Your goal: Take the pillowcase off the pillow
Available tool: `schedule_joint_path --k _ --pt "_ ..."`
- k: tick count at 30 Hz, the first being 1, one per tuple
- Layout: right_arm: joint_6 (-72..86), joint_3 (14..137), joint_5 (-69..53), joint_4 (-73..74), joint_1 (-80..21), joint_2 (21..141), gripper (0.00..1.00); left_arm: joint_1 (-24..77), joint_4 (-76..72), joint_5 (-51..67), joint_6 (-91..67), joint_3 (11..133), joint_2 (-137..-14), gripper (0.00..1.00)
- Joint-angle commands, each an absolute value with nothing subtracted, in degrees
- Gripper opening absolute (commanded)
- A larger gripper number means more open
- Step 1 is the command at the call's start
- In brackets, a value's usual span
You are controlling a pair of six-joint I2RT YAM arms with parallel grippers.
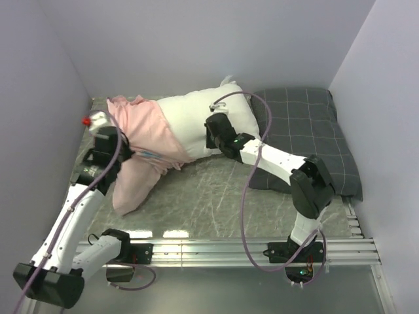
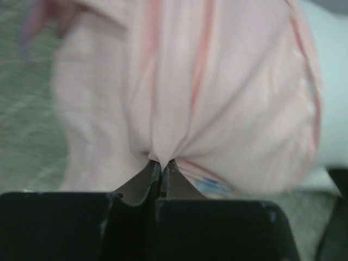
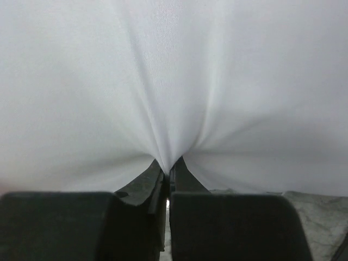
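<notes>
The white pillow (image 1: 203, 118) lies at the back of the table, its left end still inside the pale pink pillowcase (image 1: 147, 140), which is turned inside out and trails toward the front left. My left gripper (image 1: 129, 149) is shut on a pinch of the pink pillowcase (image 2: 179, 81), the cloth gathered at its tips (image 2: 161, 161). My right gripper (image 1: 211, 139) is shut on a fold of the white pillow (image 3: 174, 81) at its near edge, the fabric bunching between the tips (image 3: 171, 165).
A dark grey checked pillow (image 1: 314, 137) lies at the back right, partly under the right arm. Pale walls close in the left, back and right. A metal rail (image 1: 229, 248) runs along the table's near edge. The marbled tabletop (image 1: 216, 203) shows in front.
</notes>
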State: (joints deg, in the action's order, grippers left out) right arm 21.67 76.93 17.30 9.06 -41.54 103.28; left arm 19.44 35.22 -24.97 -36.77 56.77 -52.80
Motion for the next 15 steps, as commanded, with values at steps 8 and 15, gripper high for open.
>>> schedule_joint_path --k 8,15 --pt "22.5 76.1 17.3 16.3 -34.7 88.4 0.00 -22.1 31.5 -7.2 -32.3 64.1 -55.2 0.00" --pt "21.2 77.3 13.4 16.8 -38.9 87.3 0.00 -15.6 26.1 7.6 -30.2 59.5 -58.1 0.36"
